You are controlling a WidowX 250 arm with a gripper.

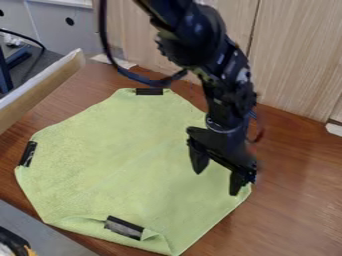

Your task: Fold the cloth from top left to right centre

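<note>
Where a black strip (124,227) sits by the curled near edge, the green cloth (120,165) lies otherwise nearly flat on the brown table (294,200). Over its right side hangs the gripper (217,172), fingers spread and holding nothing, perhaps placed to pinch that edge. More strips, left (27,153) and far (149,91), probably mark the cloth's edges for folding.

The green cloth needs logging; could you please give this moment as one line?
green cloth: mostly spread, near edge curled | pincer: open, over cloth's image-right part | fold across: not made
</note>
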